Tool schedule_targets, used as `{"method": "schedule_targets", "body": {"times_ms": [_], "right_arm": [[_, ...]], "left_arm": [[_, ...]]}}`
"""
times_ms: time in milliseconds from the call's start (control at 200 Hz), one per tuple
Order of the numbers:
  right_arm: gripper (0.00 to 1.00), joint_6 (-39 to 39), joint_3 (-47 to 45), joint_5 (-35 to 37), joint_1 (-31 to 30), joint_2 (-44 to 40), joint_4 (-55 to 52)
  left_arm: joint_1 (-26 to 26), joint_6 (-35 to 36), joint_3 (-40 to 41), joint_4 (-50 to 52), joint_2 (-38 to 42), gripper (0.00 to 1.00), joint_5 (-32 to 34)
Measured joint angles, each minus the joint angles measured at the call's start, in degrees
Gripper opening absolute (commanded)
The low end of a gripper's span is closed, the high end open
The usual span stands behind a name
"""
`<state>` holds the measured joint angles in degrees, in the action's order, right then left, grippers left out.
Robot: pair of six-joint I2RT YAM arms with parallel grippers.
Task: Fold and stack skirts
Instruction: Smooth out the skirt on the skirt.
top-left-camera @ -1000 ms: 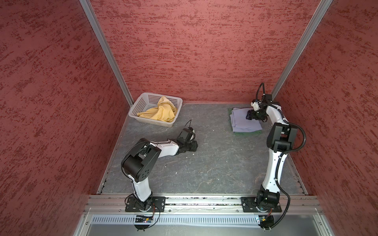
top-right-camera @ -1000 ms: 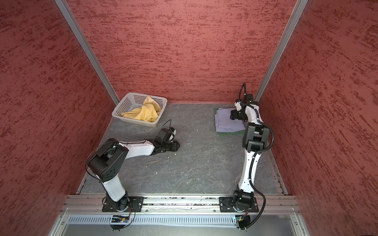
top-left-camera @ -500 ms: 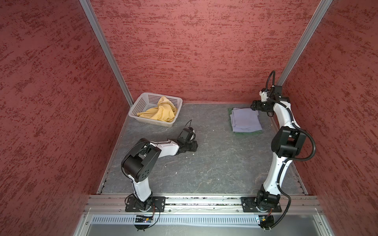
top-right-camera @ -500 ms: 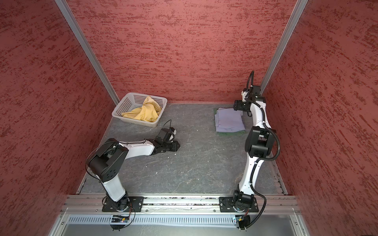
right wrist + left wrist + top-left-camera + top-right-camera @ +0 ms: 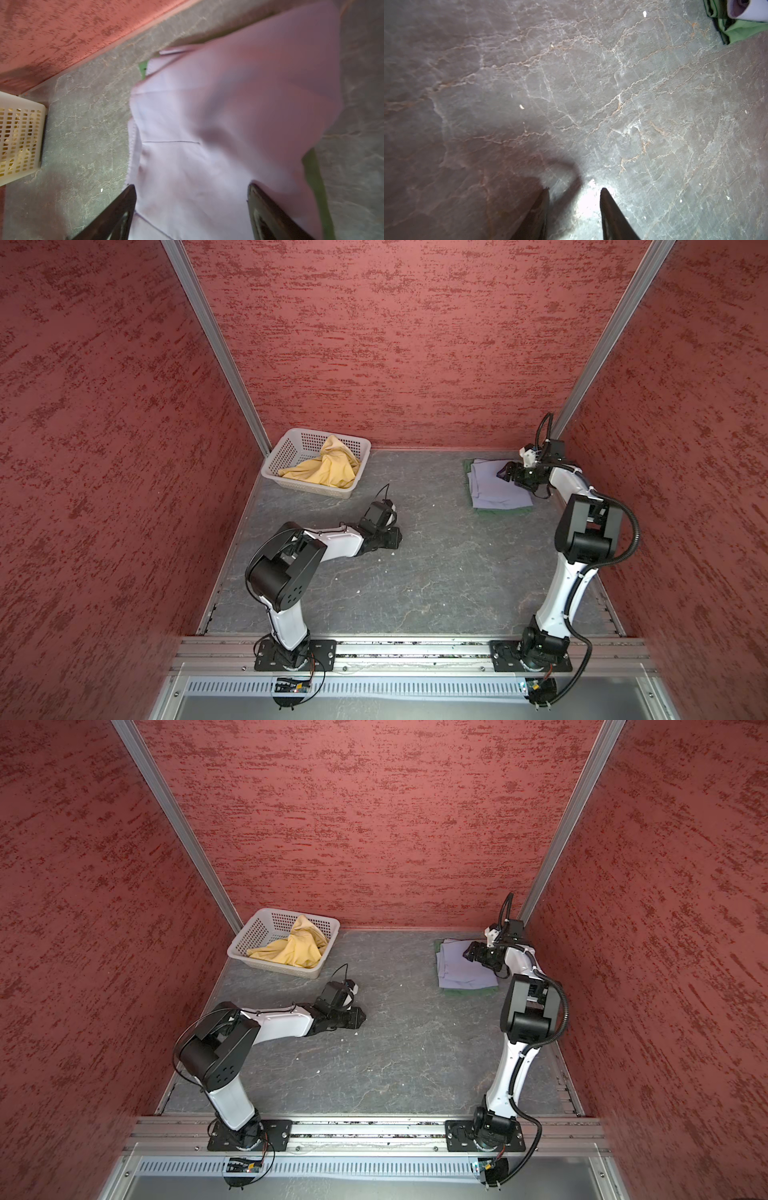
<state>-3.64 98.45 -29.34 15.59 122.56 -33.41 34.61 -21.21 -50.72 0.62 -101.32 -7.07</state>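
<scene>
A folded pale lavender skirt (image 5: pixel 494 489) (image 5: pixel 461 969) lies on top of a folded dark green skirt (image 5: pixel 503 510) (image 5: pixel 469 991) at the back right of the table. My right gripper (image 5: pixel 505 472) (image 5: pixel 468 952) (image 5: pixel 191 185) hovers open just over the lavender skirt (image 5: pixel 239 104), with nothing between its fingers. A mustard yellow skirt (image 5: pixel 328 472) (image 5: pixel 295 952) lies crumpled in the basket. My left gripper (image 5: pixel 397 537) (image 5: pixel 361 1016) (image 5: pixel 575 189) rests low on the bare table left of the middle, jaws partly apart and empty.
The white perforated basket (image 5: pixel 299 435) (image 5: pixel 266 915) (image 5: pixel 20 135) stands in the back left corner. Red walls close in the table at the back and on both sides. The right arm reaches along the right wall. Small white crumbs dot the grey tabletop (image 5: pixel 633 104).
My right gripper lifted off the stack toward the back corner, then came back down over the lavender skirt. The left arm has not moved.
</scene>
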Motion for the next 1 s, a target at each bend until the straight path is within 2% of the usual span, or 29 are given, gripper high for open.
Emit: {"method": "schedule_targets", "body": {"times_ms": [336, 346, 366, 421, 546, 701, 1002], "right_arm": [[0.88, 0.09, -0.74, -1.27, 0.81, 2.05, 3.67], [0.89, 0.13, -0.74, -1.36, 0.81, 2.05, 3.67], [0.98, 0.20, -0.74, -1.46, 0.81, 2.05, 3.69], [0.99, 0.46, -0.76, -1.88, 0.81, 2.01, 4.00], [0.99, 0.55, -2.08, -2.38, 0.81, 0.42, 5.09], [0.99, -1.18, -6.40, -2.67, 0.81, -7.37, 6.38], [0.99, -6.60, -14.32, -4.68, -0.42, -24.35, 12.85]], "left_arm": [[-0.15, 1.57, -0.22, 2.01, 3.98, 0.44, 0.11], [-0.17, 1.60, -0.24, 2.14, 4.15, 0.44, 0.13], [-0.17, 1.70, -0.33, 2.38, 4.44, 0.44, 0.17], [-0.26, 2.12, -0.74, 3.17, 5.31, 0.46, 0.44], [-0.63, 3.34, -2.89, 5.29, 7.26, 0.57, 1.46], [-2.08, 5.03, -5.73, 7.58, 11.02, 0.71, 3.45], [-7.41, 7.34, -10.38, 14.19, 16.94, 0.84, 9.46]]}}
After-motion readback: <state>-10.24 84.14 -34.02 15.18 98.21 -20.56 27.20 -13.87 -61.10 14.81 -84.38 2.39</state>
